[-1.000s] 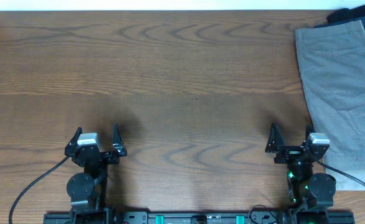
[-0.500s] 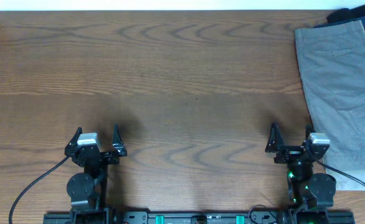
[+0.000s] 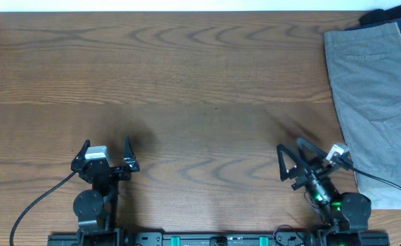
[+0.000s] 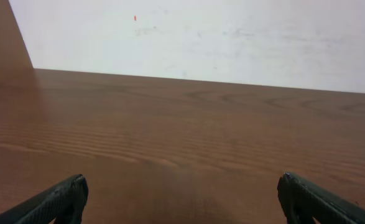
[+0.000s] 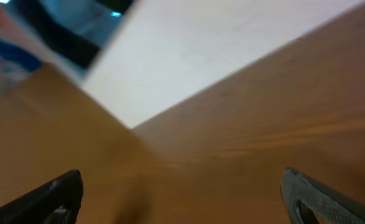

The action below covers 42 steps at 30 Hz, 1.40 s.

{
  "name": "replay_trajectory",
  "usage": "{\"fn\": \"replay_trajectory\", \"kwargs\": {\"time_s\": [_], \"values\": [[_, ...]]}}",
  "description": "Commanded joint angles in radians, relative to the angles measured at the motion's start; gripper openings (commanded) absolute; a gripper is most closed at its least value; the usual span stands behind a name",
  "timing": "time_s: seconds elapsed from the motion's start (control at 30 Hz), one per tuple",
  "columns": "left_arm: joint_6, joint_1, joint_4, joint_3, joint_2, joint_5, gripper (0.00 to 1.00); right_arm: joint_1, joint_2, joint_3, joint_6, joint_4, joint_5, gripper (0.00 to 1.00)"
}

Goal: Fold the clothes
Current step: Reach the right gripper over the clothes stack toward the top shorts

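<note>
Swinging just now toward 10 o'clock, the right hand [image 3: 296, 158] is spread wide and empty, so I think it is starting off for the grey shorts [image 3: 374, 102] lying at 3 o'clock on the desk [image 3: 186, 82]

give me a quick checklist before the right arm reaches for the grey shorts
1. Right gripper open and empty: ok.
2. Left gripper open, empty and far from the work area: ok.
3. Grey shorts lying flat at the right side of the table: ok.
4. Whole outline of the shorts visible: not ok, the overhead frame cuts off their right side.
5. Table between right gripper and shorts bare: ok.
6. Right wrist view usable for aiming: not ok, it is blurred and shows no fabric.
</note>
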<state>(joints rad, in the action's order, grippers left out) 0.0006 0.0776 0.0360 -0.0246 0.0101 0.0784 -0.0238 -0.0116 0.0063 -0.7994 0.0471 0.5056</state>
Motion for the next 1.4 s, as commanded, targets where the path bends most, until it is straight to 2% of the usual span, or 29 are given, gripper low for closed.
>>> {"fn": "replay_trajectory", "kwargs": {"time_s": [0.0,0.1,0.23,0.33,0.53,0.73,0.83,0.93,1.03,1.13,1.23,1.37], "values": [[0.006,0.003,0.026,0.021,-0.006,0.007,0.98,-0.002,0.005,-0.001,-0.096,0.115,0.105,0.99],[0.006,0.003,0.026,0.021,-0.006,0.007,0.98,-0.002,0.005,0.009,-0.025,0.272,0.066,0.99],[0.006,0.003,0.026,0.021,-0.006,0.007,0.98,-0.002,-0.022,0.105,0.032,0.229,-0.089,0.99],[0.006,0.003,0.026,0.021,-0.006,0.007,0.98,-0.002,-0.114,0.233,0.149,0.177,-0.117,0.99],[0.006,0.003,0.026,0.021,-0.006,0.007,0.98,-0.002,-0.502,0.599,0.436,-0.074,-0.286,0.99],[0.006,0.003,0.026,0.021,-0.006,0.007,0.98,-0.002,-1.005,1.037,0.573,-0.341,-0.447,0.99],[0.006,0.003,0.026,0.021,-0.006,0.007,0.98,-0.002,-1.286,1.324,0.640,-0.537,-0.538,0.99],[0.006,0.003,0.026,0.021,-0.006,0.007,0.98,-0.002,-1.542,1.616,0.694,-0.748,-0.691,0.99],[0.006,0.003,0.026,0.021,-0.006,0.007,0.98,-0.002,-1.737,1.835,0.739,-0.874,-0.874,0.99],[0.006,0.003,0.026,0.021,-0.006,0.007,0.98,-0.001,-1.871,1.942,0.816,-0.901,-0.978,0.99],[0.006,0.003,0.026,0.021,-0.006,0.007,0.98,0.002,-1.969,1.952,0.906,-0.871,-0.982,0.99],[0.006,0.003,0.026,0.021,-0.006,0.007,0.98,0.010,-2.099,1.952,0.937,-0.830,-1.057,0.99]]}}
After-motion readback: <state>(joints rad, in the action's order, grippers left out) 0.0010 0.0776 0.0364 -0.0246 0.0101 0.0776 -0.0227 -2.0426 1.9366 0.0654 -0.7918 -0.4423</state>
